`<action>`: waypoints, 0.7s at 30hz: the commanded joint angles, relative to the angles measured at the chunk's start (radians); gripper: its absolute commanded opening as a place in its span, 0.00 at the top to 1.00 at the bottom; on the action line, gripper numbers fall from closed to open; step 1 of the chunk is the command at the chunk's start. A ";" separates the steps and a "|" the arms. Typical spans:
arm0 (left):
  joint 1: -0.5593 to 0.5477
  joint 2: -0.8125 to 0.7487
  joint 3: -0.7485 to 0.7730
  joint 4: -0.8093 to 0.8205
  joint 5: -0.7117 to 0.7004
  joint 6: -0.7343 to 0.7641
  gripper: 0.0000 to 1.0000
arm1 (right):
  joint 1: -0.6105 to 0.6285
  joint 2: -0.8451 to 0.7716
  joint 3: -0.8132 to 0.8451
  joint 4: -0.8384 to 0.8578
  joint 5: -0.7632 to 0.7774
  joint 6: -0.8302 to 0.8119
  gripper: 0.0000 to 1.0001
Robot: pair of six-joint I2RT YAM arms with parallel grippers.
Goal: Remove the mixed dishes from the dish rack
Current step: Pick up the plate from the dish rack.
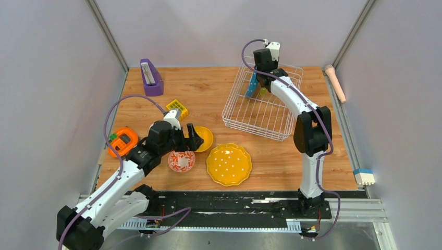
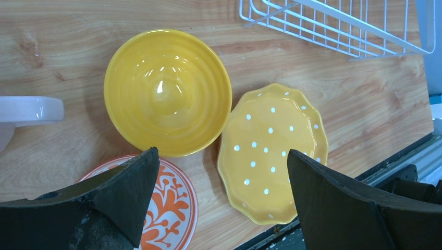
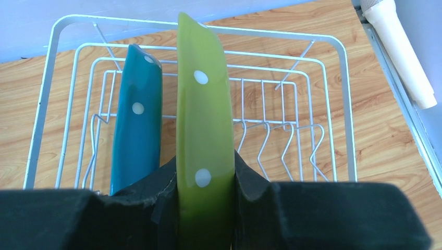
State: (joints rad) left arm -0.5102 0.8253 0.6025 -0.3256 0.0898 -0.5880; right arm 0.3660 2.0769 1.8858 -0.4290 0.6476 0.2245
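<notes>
The rack (image 1: 260, 117) sits at 1 o'clock on the table (image 1: 292, 156). The right gripper (image 1: 259, 83) is over its far side, at a blue plate (image 1: 253, 86) and a green plate (image 1: 263, 92). A yellow plate (image 1: 229, 164) lies at 6 o'clock, with a red bowl (image 1: 181, 161) at its 9. The left gripper (image 1: 195, 138) is spread by a yellow bowl (image 1: 208, 136).

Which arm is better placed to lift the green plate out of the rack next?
Right. The right gripper is shut on the green plate in the dish rack; the left gripper hangs open near the yellow bowl, far from it.
</notes>
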 commanded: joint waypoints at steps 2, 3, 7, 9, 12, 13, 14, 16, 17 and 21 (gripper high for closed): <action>0.002 0.016 0.012 0.016 -0.005 0.015 0.00 | 0.006 -0.146 0.017 0.123 0.025 -0.023 1.00; 0.001 0.015 0.012 0.016 -0.004 0.015 0.00 | 0.005 -0.162 0.005 0.127 0.019 -0.021 1.00; 0.001 0.012 0.011 0.016 -0.003 0.014 0.00 | 0.005 -0.235 -0.040 0.151 -0.019 -0.006 1.00; 0.001 0.010 0.010 0.016 -0.002 0.014 0.00 | 0.005 -0.262 -0.053 0.164 -0.025 -0.006 1.00; 0.001 0.007 0.011 0.016 0.000 0.014 0.00 | 0.005 -0.289 -0.057 0.174 -0.023 -0.018 1.00; 0.001 0.006 0.011 0.016 0.001 0.013 0.00 | 0.004 -0.295 -0.058 0.176 -0.019 -0.023 1.00; 0.001 0.004 0.010 0.016 0.002 0.012 0.00 | 0.004 -0.303 -0.061 0.177 -0.014 -0.028 1.00; 0.001 0.003 0.011 0.016 0.004 0.011 0.00 | 0.003 -0.319 -0.079 0.181 -0.005 -0.035 1.00; 0.001 0.002 0.010 0.016 0.004 0.010 0.00 | 0.001 -0.329 -0.092 0.183 0.001 -0.037 1.00; 0.001 -0.001 0.007 0.020 0.009 0.010 0.00 | 0.000 -0.403 -0.175 0.200 0.000 -0.026 1.00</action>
State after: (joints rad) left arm -0.5102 0.8398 0.6025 -0.3256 0.0895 -0.5884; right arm 0.3660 1.7977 1.7584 -0.3729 0.6128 0.2054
